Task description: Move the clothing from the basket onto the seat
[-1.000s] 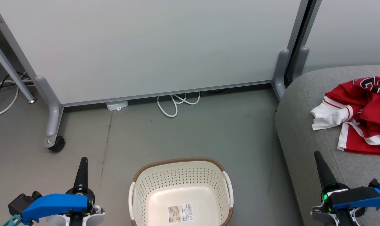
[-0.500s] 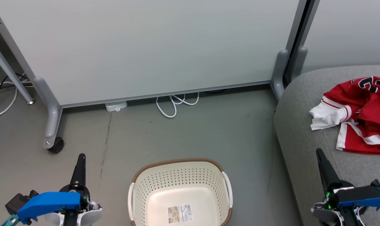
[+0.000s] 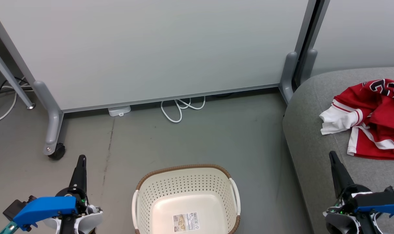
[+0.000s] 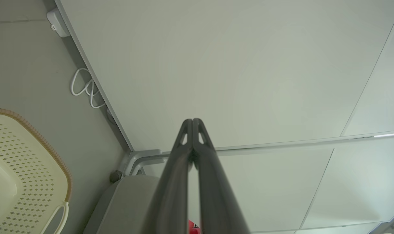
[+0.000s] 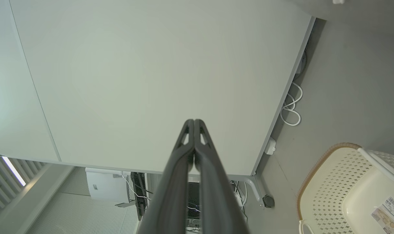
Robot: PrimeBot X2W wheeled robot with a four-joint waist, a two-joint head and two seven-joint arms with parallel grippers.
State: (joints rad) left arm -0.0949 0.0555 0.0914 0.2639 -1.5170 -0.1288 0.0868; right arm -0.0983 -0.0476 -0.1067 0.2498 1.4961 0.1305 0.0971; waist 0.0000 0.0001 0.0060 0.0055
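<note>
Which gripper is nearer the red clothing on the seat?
Right. Right gripper is at the seat, near the clothing; left gripper is on the basket's far side.

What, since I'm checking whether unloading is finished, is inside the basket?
Inside the basket a paper label lies on its bare bottom; nothing else shows. Its near end runs past the picture's edge, unseen. The clothing lies on the seat.
</note>
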